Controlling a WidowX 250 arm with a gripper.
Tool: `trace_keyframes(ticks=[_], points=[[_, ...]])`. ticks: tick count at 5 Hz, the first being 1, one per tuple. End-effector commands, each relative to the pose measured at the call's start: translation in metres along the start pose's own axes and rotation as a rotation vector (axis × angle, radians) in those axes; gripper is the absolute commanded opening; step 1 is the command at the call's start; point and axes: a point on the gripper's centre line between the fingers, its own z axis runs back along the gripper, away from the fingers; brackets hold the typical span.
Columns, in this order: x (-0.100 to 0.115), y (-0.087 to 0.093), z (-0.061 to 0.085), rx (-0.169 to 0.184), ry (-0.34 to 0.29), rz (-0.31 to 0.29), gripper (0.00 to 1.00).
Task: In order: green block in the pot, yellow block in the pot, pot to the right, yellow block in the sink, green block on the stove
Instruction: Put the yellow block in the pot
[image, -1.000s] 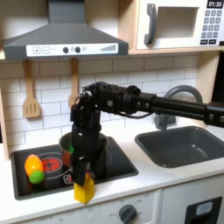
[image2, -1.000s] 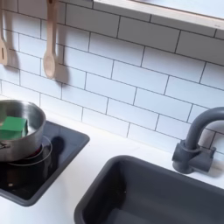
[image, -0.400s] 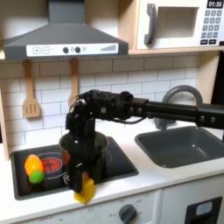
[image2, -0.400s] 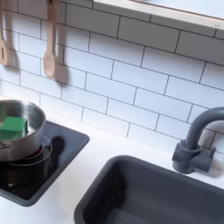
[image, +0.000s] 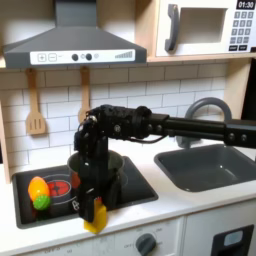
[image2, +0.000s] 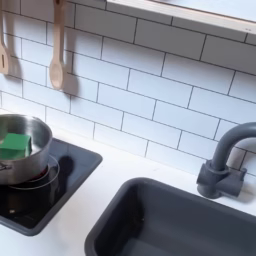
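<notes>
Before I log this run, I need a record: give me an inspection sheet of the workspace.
Surface: white counter, black stove, grey sink with faucet.
Job's things: green block lies inside the pot on the stove; yellow block at the stove's front edge, in the gripper.
Clutter: toy fruit on the stove.
Gripper: gripper shut on the yellow block.
Cables: thin black cable looping under the robot arm.
Surroundings: tiled wall, wooden utensils, hood, microwave.
</notes>
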Motion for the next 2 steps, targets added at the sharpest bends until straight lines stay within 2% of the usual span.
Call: trace_keyframes(ticks=[1, 2], points=[[-0.0001, -0.0001, -0.0005, 0.000, -0.010, -0.015, 1.00], [-0.0033, 0.0006, -0.0075, 0.002, 0.014, -0.015, 1.00]])
